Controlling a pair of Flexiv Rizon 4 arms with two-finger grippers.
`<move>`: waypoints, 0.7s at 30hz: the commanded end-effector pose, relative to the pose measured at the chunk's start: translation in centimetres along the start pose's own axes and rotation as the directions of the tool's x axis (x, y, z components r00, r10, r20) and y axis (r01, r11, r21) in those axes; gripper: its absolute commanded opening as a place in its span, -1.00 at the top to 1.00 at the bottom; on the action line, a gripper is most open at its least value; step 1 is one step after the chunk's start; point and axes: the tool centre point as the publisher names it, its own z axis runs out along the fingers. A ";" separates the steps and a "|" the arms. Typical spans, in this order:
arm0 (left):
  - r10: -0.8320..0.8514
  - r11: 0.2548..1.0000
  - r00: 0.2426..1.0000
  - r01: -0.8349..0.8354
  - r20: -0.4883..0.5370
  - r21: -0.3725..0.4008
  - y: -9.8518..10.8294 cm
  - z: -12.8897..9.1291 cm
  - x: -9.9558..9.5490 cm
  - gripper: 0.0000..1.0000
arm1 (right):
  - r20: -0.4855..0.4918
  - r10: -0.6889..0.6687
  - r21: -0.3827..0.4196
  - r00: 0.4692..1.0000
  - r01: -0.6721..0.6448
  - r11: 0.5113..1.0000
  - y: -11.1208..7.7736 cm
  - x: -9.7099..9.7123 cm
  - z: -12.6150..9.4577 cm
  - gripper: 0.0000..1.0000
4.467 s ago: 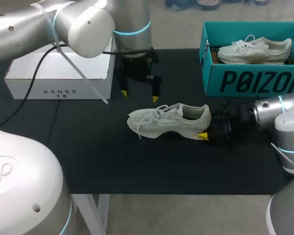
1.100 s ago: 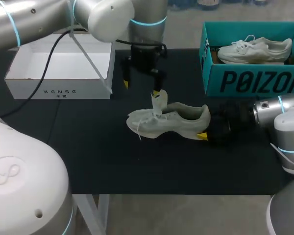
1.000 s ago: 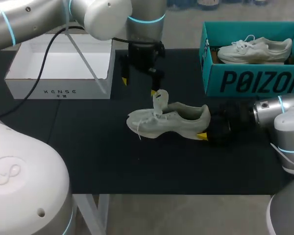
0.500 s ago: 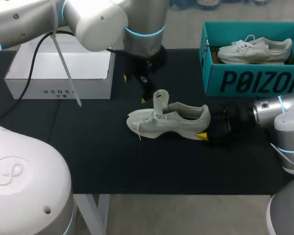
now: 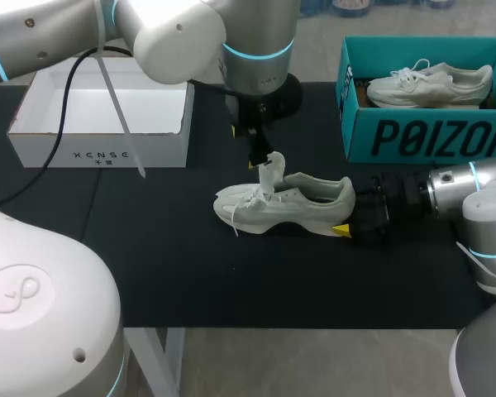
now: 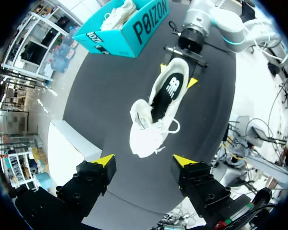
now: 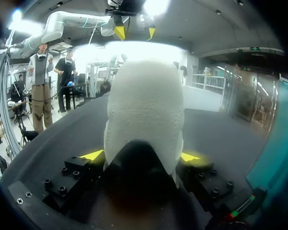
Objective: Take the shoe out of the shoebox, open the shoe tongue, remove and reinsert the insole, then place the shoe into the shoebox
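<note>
The shoe (image 5: 285, 204) lies on its sole in the middle of the black mat (image 5: 149, 265), toe toward 9 o'clock and heel toward 3 o'clock, with its tongue (image 5: 270, 170) standing upright. From the shoe, the teal shoebox (image 5: 422, 132) sits at about 2 o'clock, apart from it, and holds a second shoe (image 5: 430, 83). The white box (image 5: 99, 124) sits at about 10 o'clock, well apart. The left arm comes down between the two boxes at 12 o'clock. Its left gripper (image 6: 143, 161) hangs over the laced front of the shoe, fingers spread wide with nothing between them. At 3 o'clock the right gripper (image 7: 141, 155) is closed on the heel, low on the mat, so that side of the shoe is blocked. Bare mat runs from 5 to 8 o'clock out to the table's near edge, and there is more at 9 o'clock in front of the white box. The head view shows only one yellow tip of the right gripper, under the heel. The right wrist view shows both tips pressed against the heel from either side, with the left gripper's yellow tips high beyond the shoe. The left wrist view looks best down into the shoe's opening, where the dark insole (image 6: 172, 91) lies flat inside.
</note>
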 end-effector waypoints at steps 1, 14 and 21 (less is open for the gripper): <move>0.060 0.998 0.998 -0.059 -0.020 0.034 -0.7 -1.4 0.4 1.00 | 0.001 0.001 0.001 1.000 -0.001 1.000 -0.2 0.0 0.3 1.00; 0.272 0.962 0.956 -0.266 -0.109 0.066 -7.8 5.7 4.1 1.00 | 0.001 0.001 0.001 1.000 -0.001 1.000 -0.2 0.0 0.3 1.00; 0.296 0.955 0.944 -0.287 -0.146 0.074 -8.4 8.7 4.5 1.00 | 0.001 0.001 0.001 1.000 -0.001 1.000 -0.2 0.0 0.3 1.00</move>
